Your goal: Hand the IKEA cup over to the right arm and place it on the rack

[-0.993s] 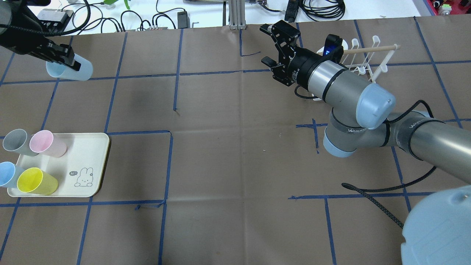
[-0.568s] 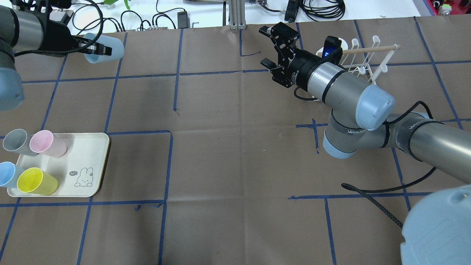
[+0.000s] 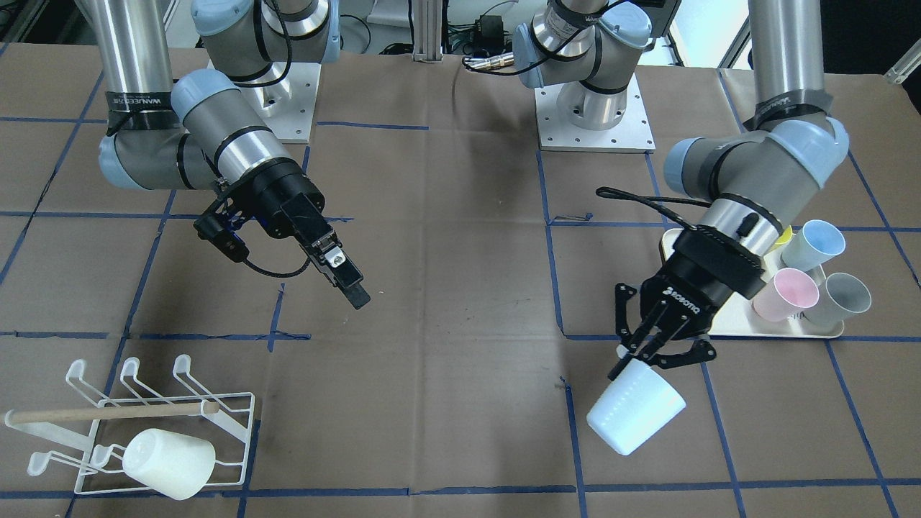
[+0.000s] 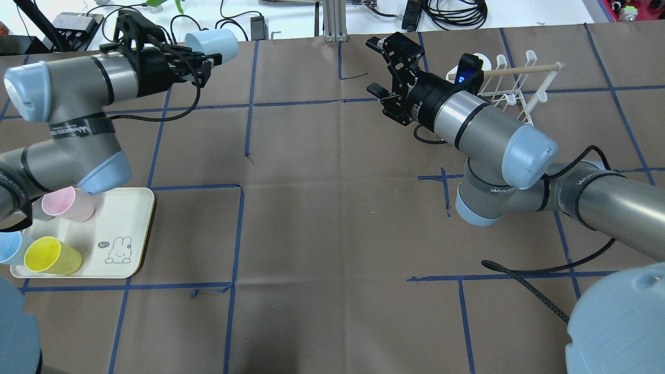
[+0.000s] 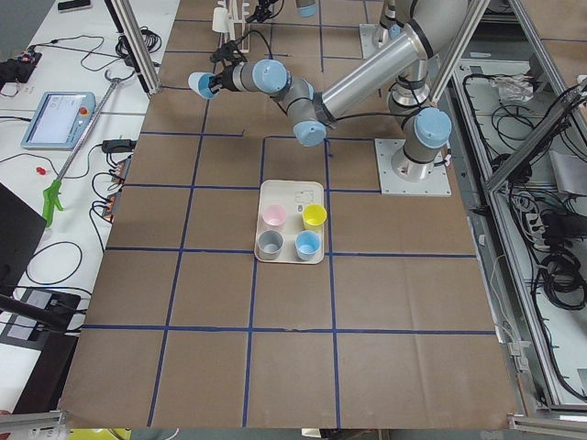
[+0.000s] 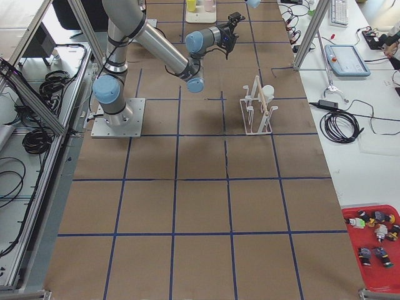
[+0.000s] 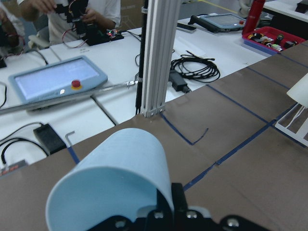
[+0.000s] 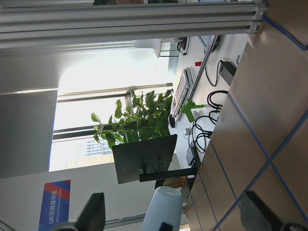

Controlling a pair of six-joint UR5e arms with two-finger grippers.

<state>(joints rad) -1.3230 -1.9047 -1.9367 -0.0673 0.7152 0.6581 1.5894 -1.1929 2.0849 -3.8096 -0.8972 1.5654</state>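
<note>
My left gripper [image 4: 203, 58] is shut on the rim of a pale-blue IKEA cup [image 4: 214, 40], held on its side above the table's far left edge. In the front-facing view the same cup [image 3: 634, 414] hangs below the left gripper [image 3: 658, 349]. The left wrist view shows the cup [image 7: 110, 183] close up, its wall clamped between two fingers [image 7: 176, 202]. My right gripper [image 4: 373, 67] stands open and empty near the far middle, pointing left toward the cup. Behind the right arm [image 4: 488, 130] is the white wire rack [image 4: 519, 88], also seen in the front-facing view [image 3: 137, 403] with a white cup [image 3: 169, 453] lying on it.
A cream tray [image 4: 124, 228] at the near left carries a pink cup [image 4: 65, 202], a yellow cup [image 4: 49, 255] and a blue cup [image 4: 8, 246]; a grey cup [image 3: 842, 298] shows from the front. Cables and an aluminium post [image 4: 332, 21] lie past the far edge.
The left arm has swung the cup rightward and toward the table's far edge, with its elbow now over the tray. The right gripper has stayed open and almost still.
</note>
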